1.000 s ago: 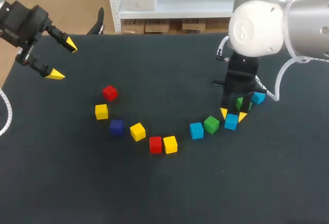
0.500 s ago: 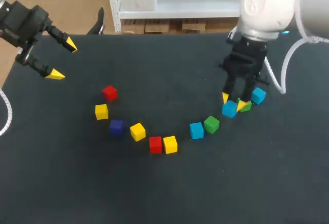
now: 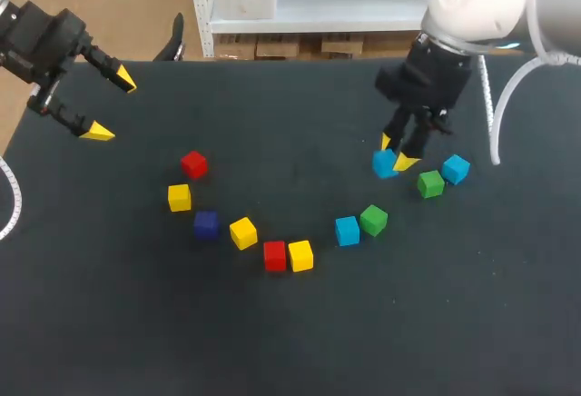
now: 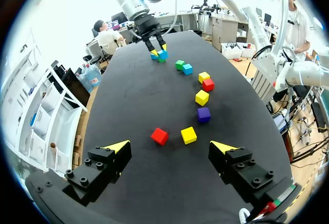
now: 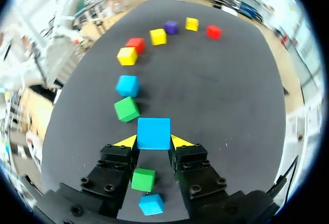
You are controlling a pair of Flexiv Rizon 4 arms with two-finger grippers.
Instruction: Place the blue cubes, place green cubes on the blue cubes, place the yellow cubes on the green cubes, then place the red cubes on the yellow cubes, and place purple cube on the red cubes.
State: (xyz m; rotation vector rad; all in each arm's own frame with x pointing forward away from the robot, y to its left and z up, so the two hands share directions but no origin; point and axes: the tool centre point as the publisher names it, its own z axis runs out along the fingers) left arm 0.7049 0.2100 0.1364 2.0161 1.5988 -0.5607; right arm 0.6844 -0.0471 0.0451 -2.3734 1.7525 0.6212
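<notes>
My right gripper (image 3: 397, 153) is shut on a blue cube (image 3: 385, 164), held just above the dark table, back of the row of cubes. In the right wrist view the blue cube (image 5: 153, 133) fills the gap between the yellow tips of the gripper (image 5: 153, 141). A green cube (image 3: 430, 183) and another blue cube (image 3: 456, 169) lie just right of it. A third blue cube (image 3: 347, 230) and a green cube (image 3: 373, 220) sit in the row in front. My left gripper (image 3: 111, 104) hangs open at the far left, holding nothing.
The row curves on leftward: yellow cube (image 3: 300, 255), red cube (image 3: 274, 255), yellow cube (image 3: 242, 232), purple cube (image 3: 206, 224), yellow cube (image 3: 180, 198), red cube (image 3: 193, 163). The black table (image 3: 300, 341) is bare in front of them.
My right gripper has carried the blue cube up out of the row, toward the back of the table and a little left. The left arm has not moved.
</notes>
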